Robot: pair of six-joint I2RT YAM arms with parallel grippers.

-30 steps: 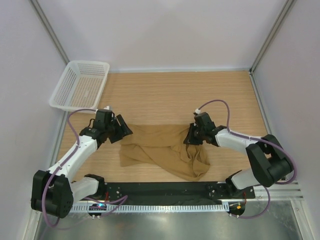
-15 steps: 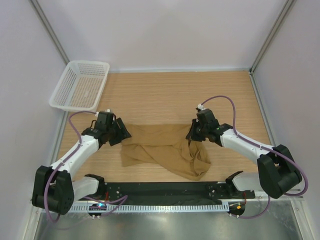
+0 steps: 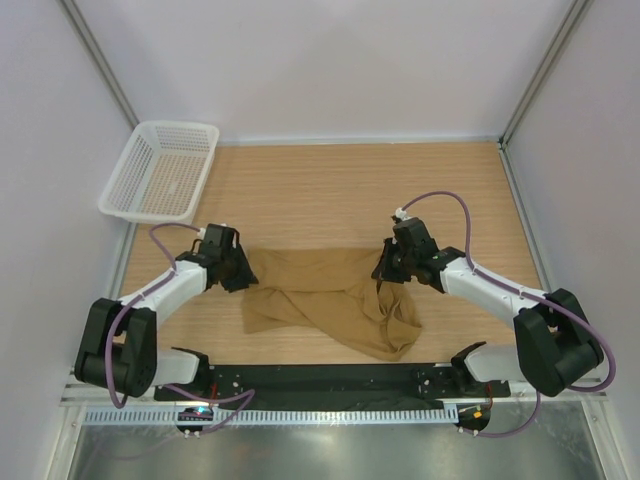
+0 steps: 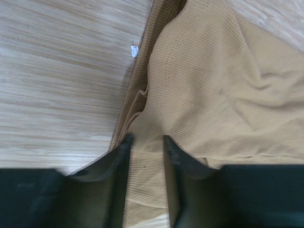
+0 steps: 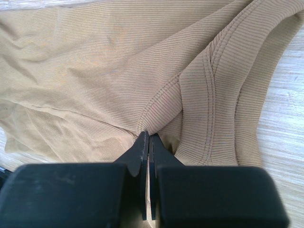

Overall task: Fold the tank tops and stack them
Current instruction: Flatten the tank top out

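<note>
The tan-brown tank top lies crumpled on the wooden table, near the front. My left gripper is at its left edge. In the left wrist view my left gripper has its jaws partly apart, with a flat strip of the top lying between them. My right gripper is at the top's right upper part. In the right wrist view my right gripper is shut on a ribbed fold of the top, beside a hemmed strap edge.
A white mesh basket stands at the far left corner, half over the table edge. A small white speck lies on the wood beside the top. A black rail runs along the front edge.
My left gripper has moved down and slightly nearer, onto the top's left edge. My right arm's elbow shifted early on; its gripper stays on the cloth.
</note>
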